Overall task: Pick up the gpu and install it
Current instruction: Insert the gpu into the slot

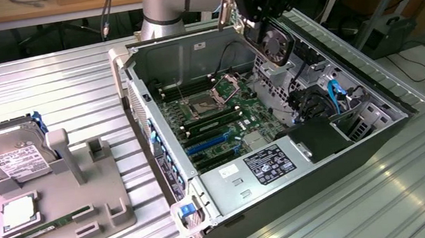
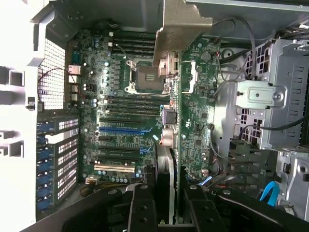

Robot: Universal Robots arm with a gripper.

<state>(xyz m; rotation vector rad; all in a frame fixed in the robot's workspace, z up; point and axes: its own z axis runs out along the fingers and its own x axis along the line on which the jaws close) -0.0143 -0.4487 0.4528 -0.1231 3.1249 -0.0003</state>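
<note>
In the upper middle of the exterior view, the gripper [image 1: 266,21] is clenched on the gpu [image 1: 275,41]. The card is held upright with its fan face showing, above the open computer case [image 1: 190,56] and the motherboard [image 1: 212,119], not seated in any slot.

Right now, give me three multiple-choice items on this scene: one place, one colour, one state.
1. The graphics card is: A on the grey rack; B over the open computer case; C on the floor.
2. The memory stick is: A green; B red; C white.
3. The fingers are: A spread empty; B closed on the card; C holding a cable.
Answers: B, it hangs over the case; A, its board looks green; B, the card sits between them.
</note>
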